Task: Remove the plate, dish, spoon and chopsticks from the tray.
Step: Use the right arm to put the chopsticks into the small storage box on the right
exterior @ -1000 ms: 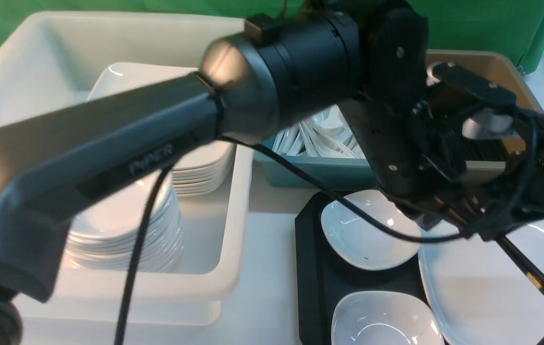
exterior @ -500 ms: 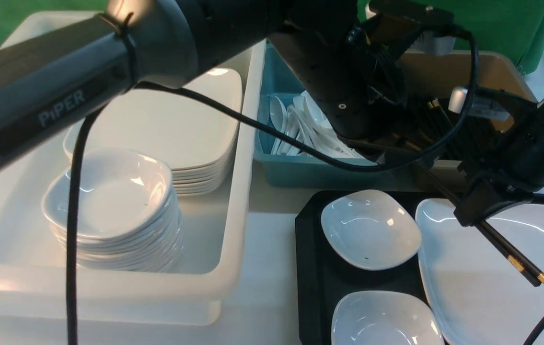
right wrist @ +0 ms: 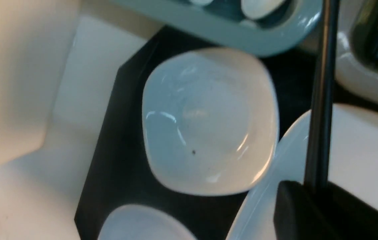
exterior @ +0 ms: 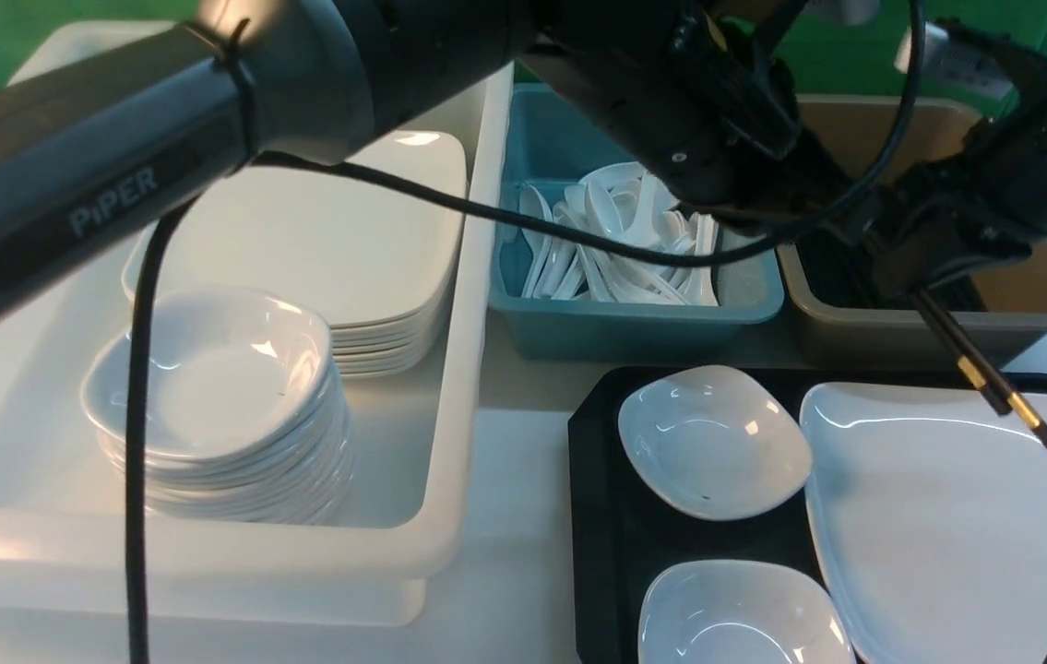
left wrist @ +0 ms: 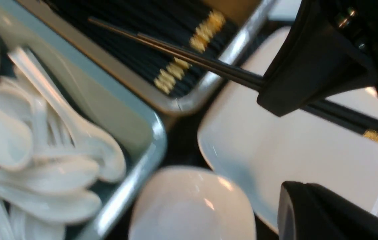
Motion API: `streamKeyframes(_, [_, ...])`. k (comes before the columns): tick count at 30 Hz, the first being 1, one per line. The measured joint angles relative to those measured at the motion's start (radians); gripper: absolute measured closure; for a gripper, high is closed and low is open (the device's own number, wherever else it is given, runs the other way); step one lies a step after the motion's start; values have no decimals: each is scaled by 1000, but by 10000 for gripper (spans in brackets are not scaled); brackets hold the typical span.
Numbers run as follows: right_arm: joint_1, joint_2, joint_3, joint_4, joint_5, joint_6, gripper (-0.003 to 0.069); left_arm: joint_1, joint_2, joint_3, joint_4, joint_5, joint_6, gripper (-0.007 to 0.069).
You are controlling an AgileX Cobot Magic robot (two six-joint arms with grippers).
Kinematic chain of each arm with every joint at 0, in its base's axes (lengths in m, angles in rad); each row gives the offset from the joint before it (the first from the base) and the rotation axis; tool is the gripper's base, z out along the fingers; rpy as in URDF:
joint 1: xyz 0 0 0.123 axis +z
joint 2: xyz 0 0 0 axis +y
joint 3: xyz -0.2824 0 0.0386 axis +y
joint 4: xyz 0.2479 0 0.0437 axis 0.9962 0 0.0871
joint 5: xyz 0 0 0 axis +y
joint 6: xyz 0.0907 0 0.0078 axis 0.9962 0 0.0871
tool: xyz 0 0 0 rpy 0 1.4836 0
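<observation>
Over the brown tub [exterior: 938, 327] packed with black sticks, the right gripper [exterior: 912, 281] clamps a pair of black chopsticks [exterior: 993, 387]. The pair slants down and away from the jaws, and its gold-banded end juts over the far rim of the plate [exterior: 947, 535]. The plate lies on the tray [exterior: 601, 516], below the gripper and nearer the robot. On the same tray, down and to the left of the gripper, sits a dish [exterior: 712, 441] just beside the plate. A second dish [exterior: 744, 613] lies farther from the gripper, toward the robot. The left gripper [left wrist: 312, 206] is closed tight and hangs close by the right one, on its left. Farther left stands the teal bin [exterior: 634, 323], heaped with white spoons [exterior: 615, 240].
</observation>
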Motion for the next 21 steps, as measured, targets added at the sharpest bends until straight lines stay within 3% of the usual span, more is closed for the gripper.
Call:
streamKeyframes(8, [-93, 182, -258, 76, 1, 54, 586, 2, 0, 0, 5, -199, 0, 623])
streamKeyframes(13, [-147, 341, -466, 170, 1, 117, 586, 2, 0, 0, 5, -202, 0, 623])
streamKeyframes(21, [-184, 504, -643, 192, -41, 244, 586, 2, 0, 0, 5, -154, 0, 623])
